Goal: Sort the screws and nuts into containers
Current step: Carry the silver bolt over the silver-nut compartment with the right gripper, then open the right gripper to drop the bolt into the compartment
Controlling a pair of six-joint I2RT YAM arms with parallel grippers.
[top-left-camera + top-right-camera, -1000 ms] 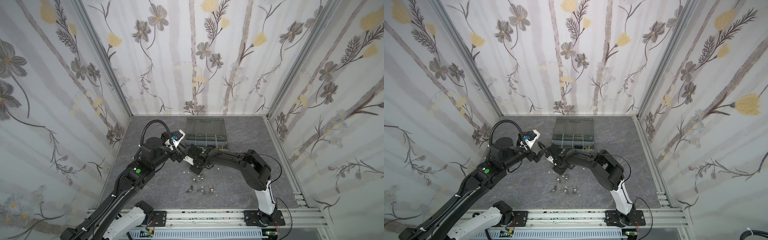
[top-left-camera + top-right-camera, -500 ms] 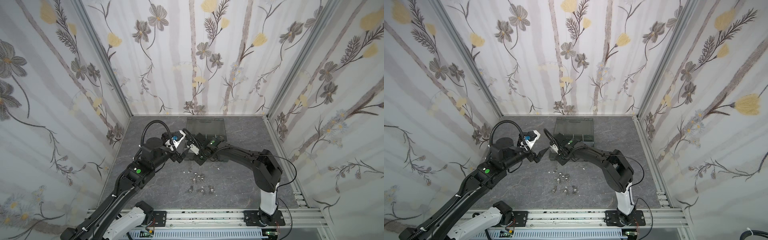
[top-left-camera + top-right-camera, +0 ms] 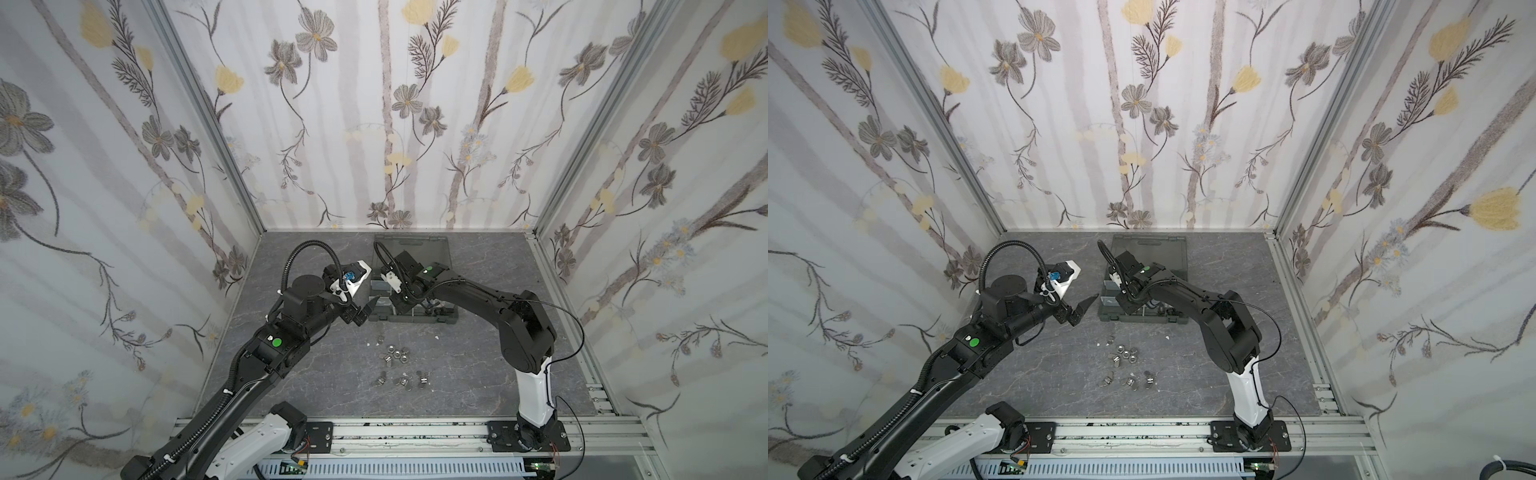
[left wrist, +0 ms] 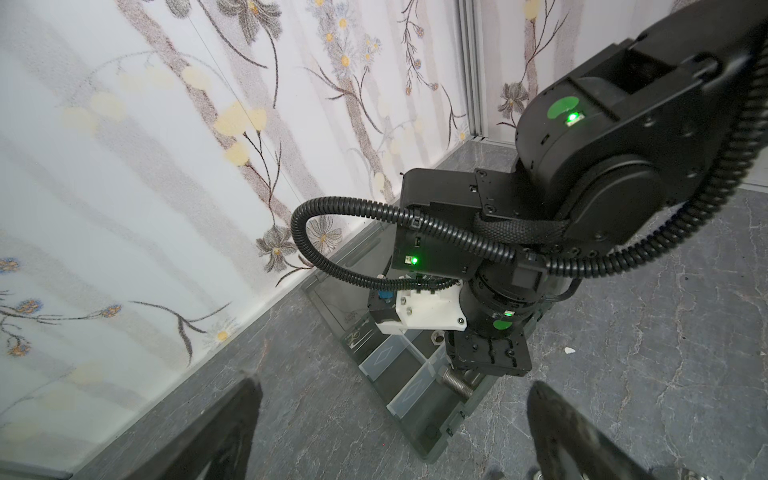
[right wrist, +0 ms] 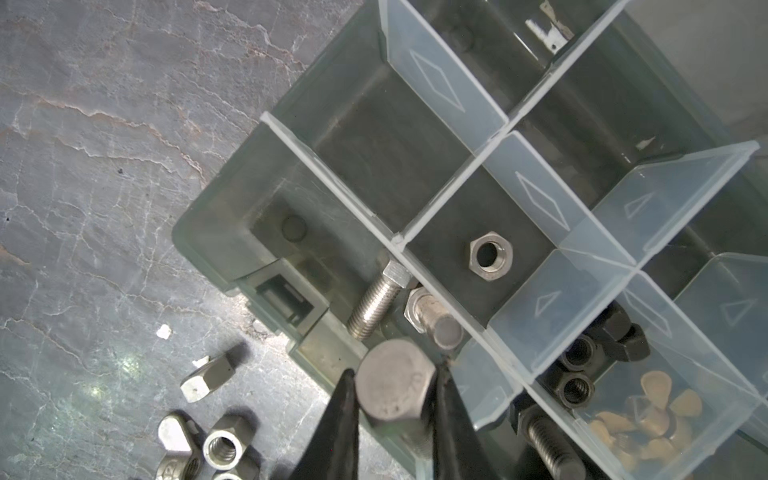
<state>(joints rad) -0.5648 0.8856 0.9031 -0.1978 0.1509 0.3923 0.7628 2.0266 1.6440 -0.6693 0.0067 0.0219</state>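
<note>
My right gripper [image 5: 395, 372] is shut on a silver hex-head screw [image 5: 392, 386], gripped at the head and held above the near corner compartment of the dark grey case [image 3: 415, 321]. Two more silver screws [image 5: 374, 305] lie in that compartment. A silver hex nut [image 5: 490, 255] sits alone in the adjoining one. Black nuts [image 5: 582, 365] and brass wing nuts [image 5: 648, 415] fill other containers. Several loose silver nuts [image 3: 392, 355] lie on the table in front of the case in both top views. My left gripper [image 3: 368, 309] hovers open and empty just left of the case.
The case's smoky lid [image 3: 411, 249] lies open and flat towards the back wall. Small white specks [image 3: 436, 337] dot the grey stone-look table [image 3: 316, 374]. Papered walls close in three sides, and an aluminium rail [image 3: 395, 432] runs along the front.
My right arm has swung from the loose pile in the middle of the table back to the case's near corner, with the screw in its jaws. The left arm has stayed put.
</note>
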